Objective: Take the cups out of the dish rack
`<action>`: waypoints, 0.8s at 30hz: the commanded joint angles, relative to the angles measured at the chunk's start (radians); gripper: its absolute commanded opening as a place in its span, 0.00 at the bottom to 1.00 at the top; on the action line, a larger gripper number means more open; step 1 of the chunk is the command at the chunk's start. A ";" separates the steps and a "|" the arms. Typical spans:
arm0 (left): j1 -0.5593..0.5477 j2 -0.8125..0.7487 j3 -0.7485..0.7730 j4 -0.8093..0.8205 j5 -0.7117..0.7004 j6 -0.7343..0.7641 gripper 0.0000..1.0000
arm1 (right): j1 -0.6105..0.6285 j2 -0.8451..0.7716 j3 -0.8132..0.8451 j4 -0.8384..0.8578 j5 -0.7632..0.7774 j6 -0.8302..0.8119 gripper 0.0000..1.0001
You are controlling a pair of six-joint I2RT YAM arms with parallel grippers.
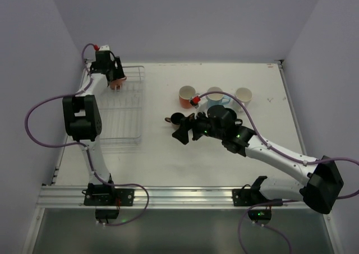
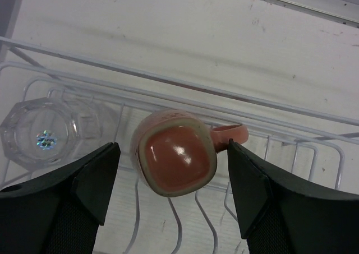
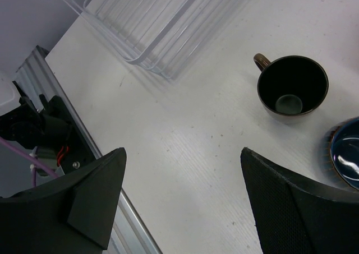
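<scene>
Pick in hand is the pink cup (image 2: 175, 153), which sits upside down in the far end of the rack (image 2: 168, 86), base toward your left wrist camera, handle (image 2: 230, 135) pointing at the right finger. Left tool (image 2: 173, 147) is spread with one finger on either side of the cup and a gap showing on both sides, so nothing is pinched yet. Before you squeeze, centre the body between the fingers. The right finger sits just beside the handle, so I'd turn or shift a little to make it land on the cup wall and not on the handle. Go low enough to get below the rounded base edge, then lift straight up so the rim clears the wires. Mind the glass (image 2: 42, 136) just beside the left finger; a wide swing could knock it. Right tool (image 3: 182, 153) is spread and carries nothing, hanging over bare surface (image 3: 196, 125) near the brown cup (image 3: 293, 86) and navy cup (image 3: 346, 153), both upright outside the rack. Orange (image 1: 187, 96), blue (image 1: 216, 98) and white (image 1: 243, 95) cups stand in a row farther back. Writing: none readable. The only marking is a small shiny sticker (image 2: 44, 140) on the glass, too small to make out.
</scene>
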 commanded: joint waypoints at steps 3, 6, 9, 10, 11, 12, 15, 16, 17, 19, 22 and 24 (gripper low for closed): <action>0.001 0.031 0.050 0.050 0.036 0.037 0.76 | -0.001 0.018 0.008 0.051 -0.012 0.002 0.85; 0.002 0.028 0.047 0.056 0.031 0.032 0.58 | -0.001 0.018 0.010 0.052 -0.015 0.002 0.85; 0.002 -0.012 0.014 0.063 0.027 0.020 0.45 | -0.001 0.018 0.013 0.052 -0.015 0.002 0.85; 0.004 -0.025 0.001 0.068 0.025 0.011 0.39 | -0.001 0.016 0.014 0.054 -0.015 0.002 0.85; 0.002 -0.039 -0.011 0.071 0.024 0.006 0.37 | -0.001 0.018 0.016 0.054 -0.016 0.004 0.85; 0.004 -0.071 -0.035 0.077 0.025 -0.001 0.34 | -0.001 0.019 0.019 0.051 -0.029 0.005 0.84; 0.002 -0.145 -0.094 0.097 0.042 -0.036 0.22 | -0.001 0.016 0.020 0.057 -0.042 0.016 0.84; 0.002 -0.165 -0.107 0.103 0.045 -0.043 0.21 | -0.001 0.013 0.020 0.058 -0.044 0.021 0.84; 0.002 -0.200 -0.133 0.114 0.053 -0.052 0.18 | -0.001 0.011 0.020 0.060 -0.049 0.022 0.84; 0.001 -0.234 -0.158 0.125 0.054 -0.061 0.15 | -0.001 0.008 0.019 0.063 -0.050 0.028 0.84; 0.002 -0.294 -0.200 0.139 0.062 -0.083 0.12 | -0.001 0.008 0.022 0.069 -0.050 0.034 0.84; 0.002 -0.343 -0.226 0.145 0.082 -0.102 0.10 | -0.001 0.016 0.026 0.081 -0.055 0.042 0.84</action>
